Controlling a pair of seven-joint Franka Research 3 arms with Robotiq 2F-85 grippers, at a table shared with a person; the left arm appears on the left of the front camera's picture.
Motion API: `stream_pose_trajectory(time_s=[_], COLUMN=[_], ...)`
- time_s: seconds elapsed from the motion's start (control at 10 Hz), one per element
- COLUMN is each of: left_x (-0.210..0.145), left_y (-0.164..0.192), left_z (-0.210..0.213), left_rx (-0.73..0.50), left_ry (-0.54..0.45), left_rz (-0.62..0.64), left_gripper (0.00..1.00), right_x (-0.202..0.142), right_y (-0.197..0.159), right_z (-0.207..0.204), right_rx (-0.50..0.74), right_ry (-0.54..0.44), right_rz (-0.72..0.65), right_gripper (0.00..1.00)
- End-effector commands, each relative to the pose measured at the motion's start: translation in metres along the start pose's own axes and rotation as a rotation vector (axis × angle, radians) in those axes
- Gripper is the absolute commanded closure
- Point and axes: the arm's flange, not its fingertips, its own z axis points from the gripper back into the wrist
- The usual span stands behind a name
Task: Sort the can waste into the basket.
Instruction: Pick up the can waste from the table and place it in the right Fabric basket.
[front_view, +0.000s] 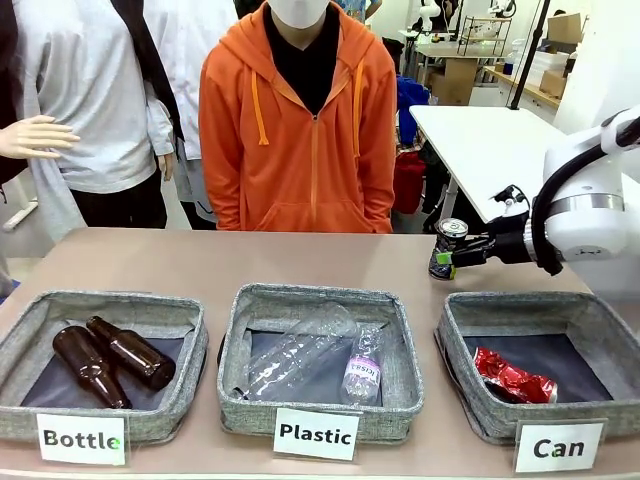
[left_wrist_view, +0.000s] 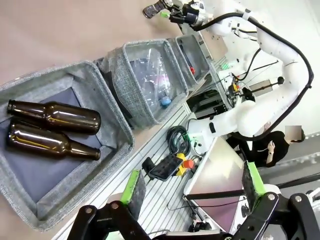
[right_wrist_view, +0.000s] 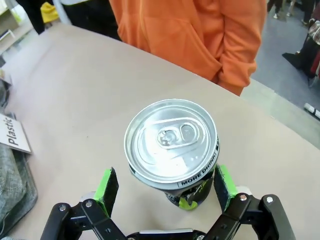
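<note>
So the right gripper (right_wrist_view: 165, 187) straddles the upright black can (right_wrist_view: 172, 150) with fingers apart, apparently set to clamp it for the basket (front_view: 470, 330) already holding 1 red can (front_view: 513, 378).

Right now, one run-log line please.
right gripper: open, straddling upright black silver-topped can | crushed red can: in grey woven Can basket

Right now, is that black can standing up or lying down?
Standing upright: the black can shows its silver top facing up, resting on the table.
</note>
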Motion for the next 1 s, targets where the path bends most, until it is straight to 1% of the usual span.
stream_pose_trajectory(time_s=[0.0, 0.1, 0.2, 0.3, 0.4, 0.5, 0.9], left_x=[-0.001, -0.001, -0.001, -0.001, -0.001, -0.001, -0.001], left_y=[-0.0029, -0.0029, -0.0029, -0.0029, -0.0029, -0.0029, -0.0029], left_z=[0.002, 0.002, 0.002, 0.002, 0.002, 0.002, 0.002], left_rx=[-0.008, -0.008, -0.008, -0.008, -0.008, -0.008, -0.008], left_ry=[0.008, 0.008, 0.008, 0.008, 0.008, 0.008, 0.008], left_rz=[0.001, 0.001, 0.001, 0.001, 0.001, 0.001, 0.001], left_gripper=[0.0, 0.0, 0.0, 0.0, 0.0, 0.0, 0.0], right_x=[-0.0056, -0.0062, -0.005, -0.0049, -0.0057, -0.0061, -0.0076], right_y=[-0.0015, -0.0014, -0.0007, -0.001, -0.002, -0.0032, -0.0067], right_z=[-0.0126, -0.0121, -0.0117, -0.0126, -0.0139, -0.0139, -0.011], right_rx=[-0.033, -0.043, -0.039, -0.046, -0.036, -0.04, -0.025], right_ry=[-0.019, -0.019, -0.042, -0.057, -0.067, -0.071, -0.071], right_rz=[0.023, 0.023, 0.015, 0.011, 0.009, 0.005, -0.01], right_gripper=[0.0, 0.59, 0.59, 1.0, 0.64, 1.0, 1.0])
